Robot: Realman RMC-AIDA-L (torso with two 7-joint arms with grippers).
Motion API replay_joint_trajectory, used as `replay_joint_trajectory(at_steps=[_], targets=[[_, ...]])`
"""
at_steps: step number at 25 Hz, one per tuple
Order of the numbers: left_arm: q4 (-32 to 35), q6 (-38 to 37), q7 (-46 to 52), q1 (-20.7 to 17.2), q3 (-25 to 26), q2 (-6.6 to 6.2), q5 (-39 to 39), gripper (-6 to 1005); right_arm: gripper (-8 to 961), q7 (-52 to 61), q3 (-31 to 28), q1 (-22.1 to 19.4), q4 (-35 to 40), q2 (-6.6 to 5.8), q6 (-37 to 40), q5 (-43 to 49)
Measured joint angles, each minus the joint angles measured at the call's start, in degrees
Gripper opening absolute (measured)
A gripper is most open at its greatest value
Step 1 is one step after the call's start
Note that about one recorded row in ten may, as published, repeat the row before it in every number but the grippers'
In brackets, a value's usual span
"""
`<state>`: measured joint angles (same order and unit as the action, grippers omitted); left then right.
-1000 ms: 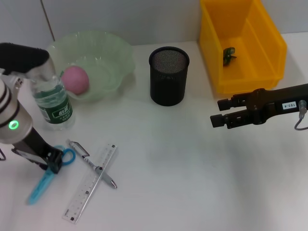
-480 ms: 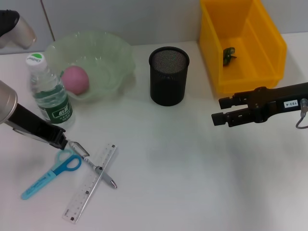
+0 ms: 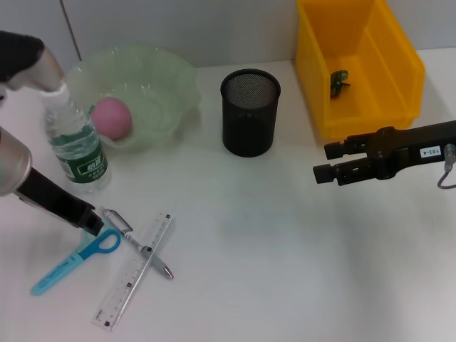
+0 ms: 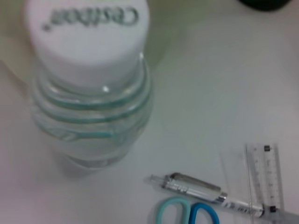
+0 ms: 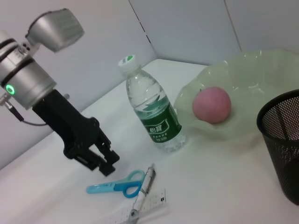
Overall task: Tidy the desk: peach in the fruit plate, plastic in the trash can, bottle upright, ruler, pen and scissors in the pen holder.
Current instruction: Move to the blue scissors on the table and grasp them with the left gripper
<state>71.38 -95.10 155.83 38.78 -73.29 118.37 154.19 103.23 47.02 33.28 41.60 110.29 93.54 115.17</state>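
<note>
Left gripper (image 3: 91, 222), its opening impossible to tell, hangs above scissors (image 3: 71, 261), risking knocking the upright bottle (image 3: 77, 148) at twelve o'clock

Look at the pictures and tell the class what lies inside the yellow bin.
A small dark green scrap lies on the floor of the yellow bin, against its left wall. The bin's near wall hides part of the floor, so anything lying close against it cannot be seen.

Bench: smooth white bench top (image 3: 285, 249), matte, filling most of the head view.
Wall: pale grey panelled wall (image 3: 214, 28) rising straight from the bench's far edge, with a dark vertical seam (image 3: 70, 32).
Light: soft, even, faint shadows.
</note>
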Motion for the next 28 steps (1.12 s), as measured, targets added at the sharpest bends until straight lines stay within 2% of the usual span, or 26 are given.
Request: replay_joint_trajectory(at_steps=[7, 13, 19, 28], targets=[[-2.8, 1.5, 0.0, 0.6, -2.6, 0.06, 1.4, 402, 825, 0.4, -0.1, 0.4, 0.1, -0.1, -0.9, 0.0], [-4.8, 2.3, 0.2, 1.2, -3.9, 0.23, 3.6, 638, 825, 1.0, -0.1, 0.6, 0.1, -0.12, -1.6, 0.1], [-5.1, 3.6, 0.1, 0.8, -5.8, 0.28, 4.1, 813, 824, 1.0, 0.0, 0.6, 0.0, -0.15, -1.9, 0.1], [-8.5, 5.9, -1.9, 1.1, -8.8, 0.32, 3.7, 813, 824, 0.7, 0.4, 0.6, -0.1, -0.17, -1.7, 0.1]])
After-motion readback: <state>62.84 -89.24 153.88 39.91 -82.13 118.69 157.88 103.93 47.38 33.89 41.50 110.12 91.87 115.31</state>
